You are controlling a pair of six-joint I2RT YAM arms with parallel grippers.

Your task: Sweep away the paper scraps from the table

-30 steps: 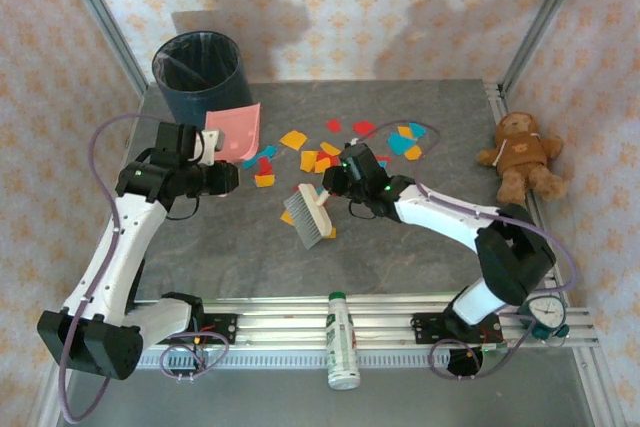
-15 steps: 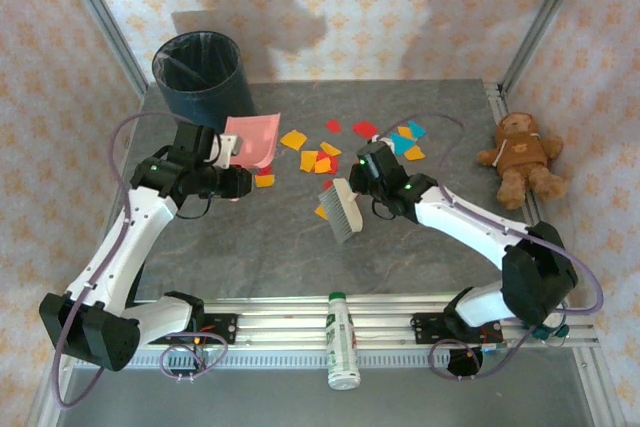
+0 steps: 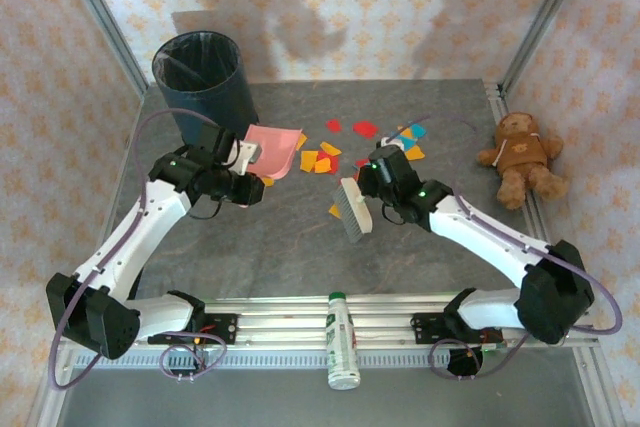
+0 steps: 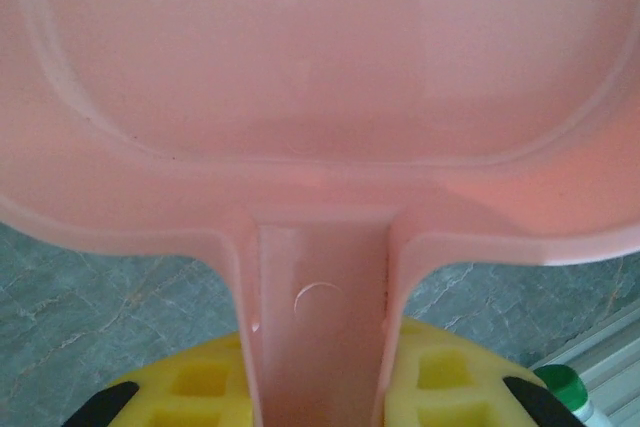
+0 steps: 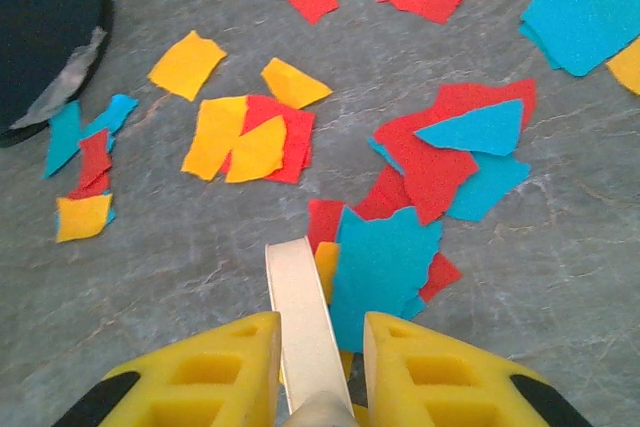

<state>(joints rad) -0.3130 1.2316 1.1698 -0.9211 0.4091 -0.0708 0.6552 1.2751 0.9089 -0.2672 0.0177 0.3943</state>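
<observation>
- Paper scraps [image 3: 309, 160], red, orange, yellow and blue, lie scattered over the far middle of the table [image 3: 240, 237]. Some overlap in little piles, and a few sit off toward the far right.
- From the right wrist camera the scraps [image 5: 430, 162] lie flat on the grey stone top, with the nearest blue and red ones just past the fingertips.
- The brush [image 3: 353, 209] has its bristle head on the near side of the pile. Can't tell if the bristles touch the table.
- The right gripper [image 3: 378, 175] is clamped on the brush's pale handle [image 5: 300, 307], one yellow finger on each side.
- The pink dustpan [image 3: 275, 147] sits just left of the scraps, mouth facing them.
- The left gripper [image 3: 245, 162] is closed on the dustpan's handle [image 4: 320, 327].
- A dark round bin [image 3: 203, 75] stands at the far left corner.
- A teddy bear [image 3: 522, 155] is off the right edge, and a bottle [image 3: 342, 339] lies on the near rail.
</observation>
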